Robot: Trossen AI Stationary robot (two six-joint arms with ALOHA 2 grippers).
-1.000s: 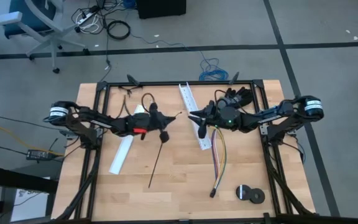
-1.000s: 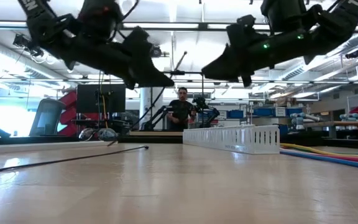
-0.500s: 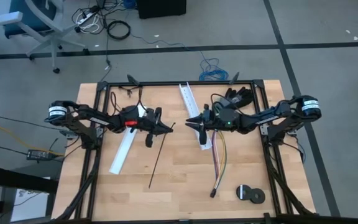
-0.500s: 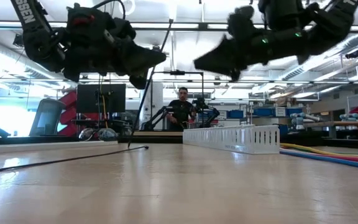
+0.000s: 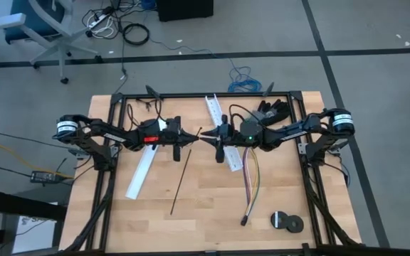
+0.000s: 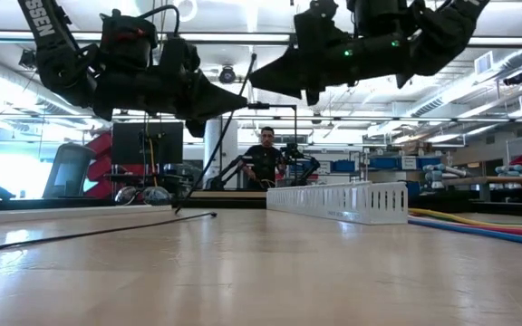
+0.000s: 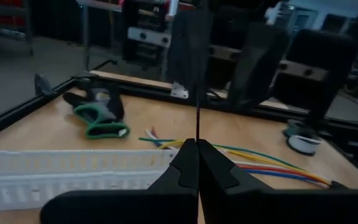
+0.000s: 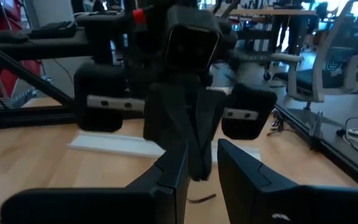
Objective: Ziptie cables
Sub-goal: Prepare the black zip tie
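Handover step: left claw [image 5: 191, 136] pinched tight on ziptie [image 6: 214, 154] above bench [image 5: 205, 213] — right claw [image 5: 206, 137] part-open, tip-to-tip, nothing held. Next: clamp ziptie's free end.

overhead, table-level, two facing wrist cameras

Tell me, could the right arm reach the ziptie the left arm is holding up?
Probably yes. The right end effector, open, faces the left end effector above the table, and the ziptie stands between them, nothing blocking.
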